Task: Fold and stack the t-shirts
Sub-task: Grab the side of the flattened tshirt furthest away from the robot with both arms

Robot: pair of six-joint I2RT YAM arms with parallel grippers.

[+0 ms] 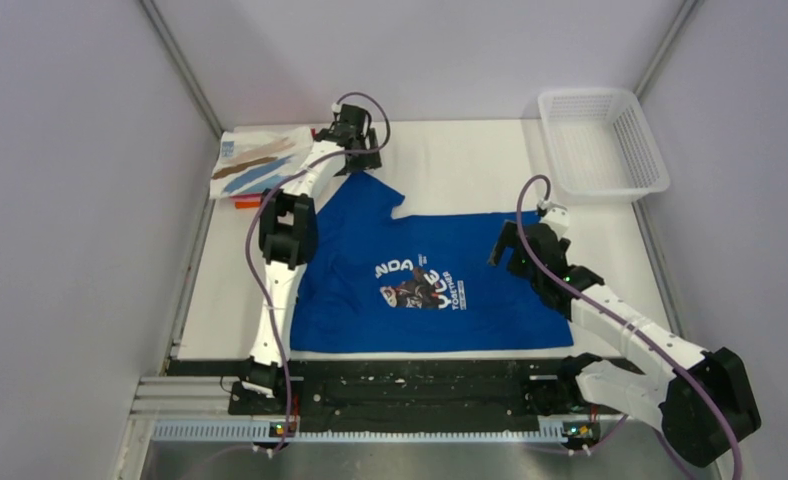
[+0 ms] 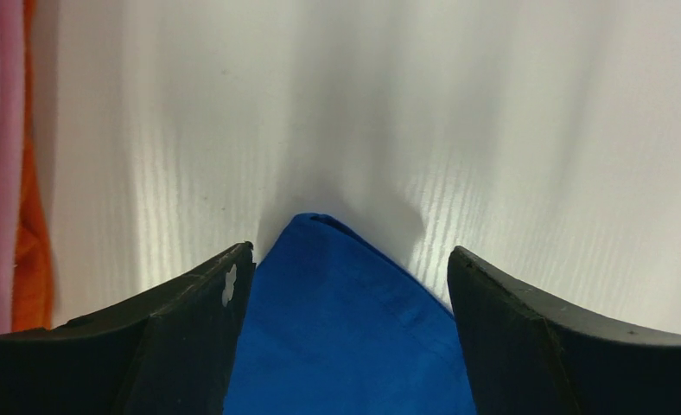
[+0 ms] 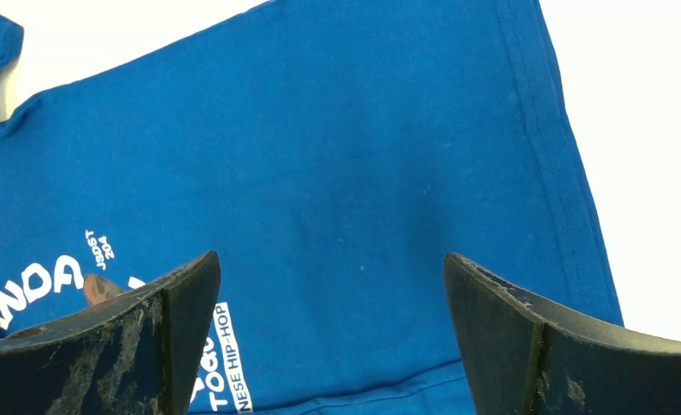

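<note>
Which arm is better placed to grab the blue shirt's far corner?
Left: the left gripper, open, straddles that corner of the blue shirt. The right gripper hangs open over flat cloth.

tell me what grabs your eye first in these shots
The royal blue t-shirt with its white-lettered print stands out first, spread flat across the middle of the table. Next come the left pincer, open with the shirt's far left tip between its fingers, and the right pincer, open over the shirt's right side. A white mesh basket sits in the far right corner.
</note>
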